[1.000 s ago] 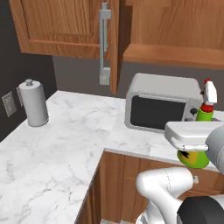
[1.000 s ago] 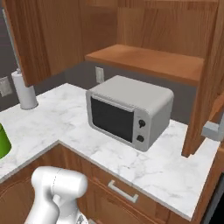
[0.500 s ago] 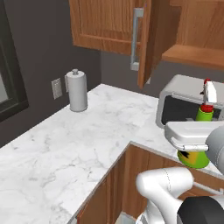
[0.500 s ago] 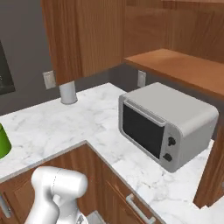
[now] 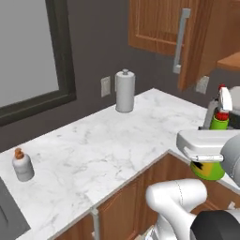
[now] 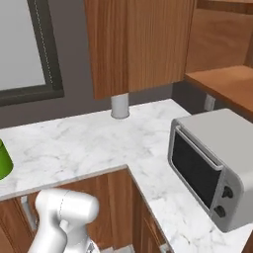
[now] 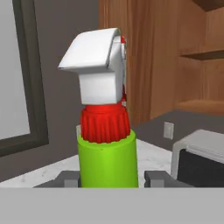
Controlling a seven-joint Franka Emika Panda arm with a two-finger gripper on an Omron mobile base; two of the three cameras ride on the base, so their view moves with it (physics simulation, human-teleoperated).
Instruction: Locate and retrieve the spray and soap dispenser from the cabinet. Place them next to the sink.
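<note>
Carrying the small bright green spray bottle with the white and red nozzle (image 7: 105, 131), the two-finger claw (image 7: 108, 178) sits closed on its narrow green neck just under the red collar, one dark fingertip (image 7: 69, 178) showing at each side. In the left base view the bottle (image 5: 213, 164) hangs at about 3 o'clock, above the edge of the white marble desk (image 5: 103, 150) and touching nothing else.

The small pale rounded soap dispenser with the orange pump (image 5: 22, 165) already stands on the desk at 9 o'clock, just beside the corner of the dark grey sink basin (image 5: 8, 213) at 8 o'clock. The brown wooden wall cabinet with its long grey bar handle (image 5: 180, 40) is up at 1 o'clock, well apart.

The bottle looks light and stiff but smooth, so it could turn or slip in a neck hold; the nozzle is the weakest part. It should be set down upright and gently near the dispenser.
</note>
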